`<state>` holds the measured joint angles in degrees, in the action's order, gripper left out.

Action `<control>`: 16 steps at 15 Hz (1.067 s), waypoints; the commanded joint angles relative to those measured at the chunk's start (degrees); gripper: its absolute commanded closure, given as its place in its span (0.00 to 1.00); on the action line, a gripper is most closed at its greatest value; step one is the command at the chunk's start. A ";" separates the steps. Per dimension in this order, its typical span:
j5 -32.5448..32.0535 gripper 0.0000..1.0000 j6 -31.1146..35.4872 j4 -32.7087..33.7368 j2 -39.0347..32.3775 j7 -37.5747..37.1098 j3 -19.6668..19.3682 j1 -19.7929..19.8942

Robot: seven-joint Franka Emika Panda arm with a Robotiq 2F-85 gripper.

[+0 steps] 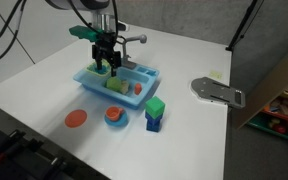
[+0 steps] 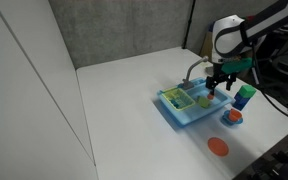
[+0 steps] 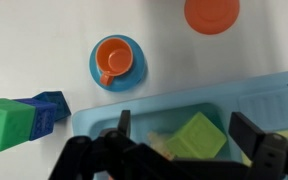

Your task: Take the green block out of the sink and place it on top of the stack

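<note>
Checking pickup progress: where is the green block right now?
In the wrist view, the green block sits in the sink, between the fingers of the open hand, not yet gripped.

Glossy plastic sink (image 3: 254,95), matt tabletop (image 3: 44,50)

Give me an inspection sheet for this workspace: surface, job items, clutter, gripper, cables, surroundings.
Surface: white table, no spills seen.
Job's things: green block lies in the sink; stack, green cube on blue, stands beside the sink.
Clutter: orange cup on a blue saucer, orange disc, grey metal plate.
Gripper: gripper open, above the sink, fingers either side of the green block in the wrist view.
Cables: black cables hang beyond the table's edge.
Surroundings: grey backdrop; shelf unit of odds and ends.
</note>
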<state>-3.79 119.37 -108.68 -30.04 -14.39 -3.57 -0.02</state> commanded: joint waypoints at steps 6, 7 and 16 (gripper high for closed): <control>1.22 0.00 -0.57 0.79 0.17 0.15 -0.07 -0.38; 1.22 0.00 -0.57 0.79 0.17 0.15 -0.07 -0.38; 1.69 0.00 14.37 -2.88 -0.47 0.83 -0.48 0.33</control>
<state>-2.76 128.56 -109.83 -30.22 -14.39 -3.66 -0.05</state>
